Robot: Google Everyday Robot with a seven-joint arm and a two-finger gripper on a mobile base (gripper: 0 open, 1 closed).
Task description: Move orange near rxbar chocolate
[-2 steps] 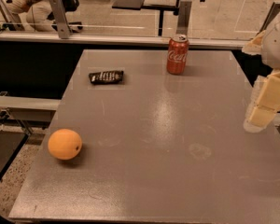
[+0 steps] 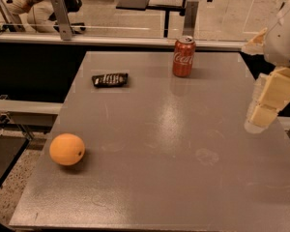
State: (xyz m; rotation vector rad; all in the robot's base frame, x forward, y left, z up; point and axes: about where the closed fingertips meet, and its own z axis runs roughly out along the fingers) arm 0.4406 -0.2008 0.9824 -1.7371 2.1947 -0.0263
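Observation:
The orange (image 2: 67, 149) sits on the grey table (image 2: 169, 144) near its front left edge. The rxbar chocolate (image 2: 110, 79), a black wrapper with white lettering, lies flat at the back left of the table, well apart from the orange. My gripper (image 2: 266, 108) hangs above the table's right edge, far from both and holding nothing that I can see. The white arm (image 2: 284, 33) rises above it at the right edge of the camera view.
A red soda can (image 2: 183, 56) stands upright at the back centre of the table. A rail and glass panel (image 2: 135, 40) run behind the table. The floor drops away past the left edge (image 2: 9, 178).
My gripper has shifted slightly left over the table's right edge. The orange, bar and can have not moved.

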